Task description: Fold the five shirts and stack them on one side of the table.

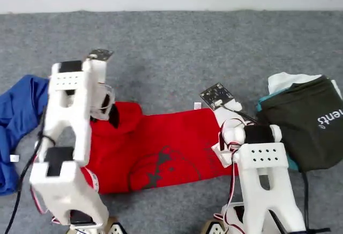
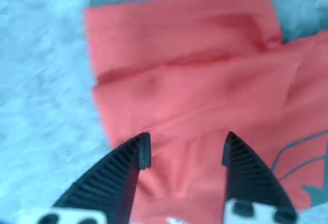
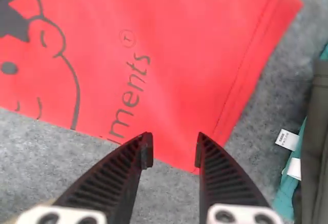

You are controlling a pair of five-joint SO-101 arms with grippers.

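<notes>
Looking down from the high camera, I see the red shirt point(image 1: 161, 148) lying spread across the middle of the grey surface point(image 1: 171, 52), print facing up, with its left end doubled over into a fold. My left arm stands over that folded end. Its wrist camera shows the left hand point(image 2: 185, 149) with its fingers spread wide, gripping nothing, red cloth beneath and between them; I cannot tell whether the tips touch the fabric. My right arm is at the shirt's other end. There the right hand point(image 3: 172, 149) hangs over the hem near a corner, fingers parted moderately and nothing held. A blue shirt point(image 1: 19, 121) lies crumpled at the left edge of the surface, its near side just beside the red shirt and partly hidden by the left arm. On the right side sits a stack of folded shirts: a dark shirt point(image 1: 308, 127) on top, a teal one point(image 1: 292, 163) peeking from beneath, and a white one point(image 1: 289, 80) showing at the far edge.
</notes>
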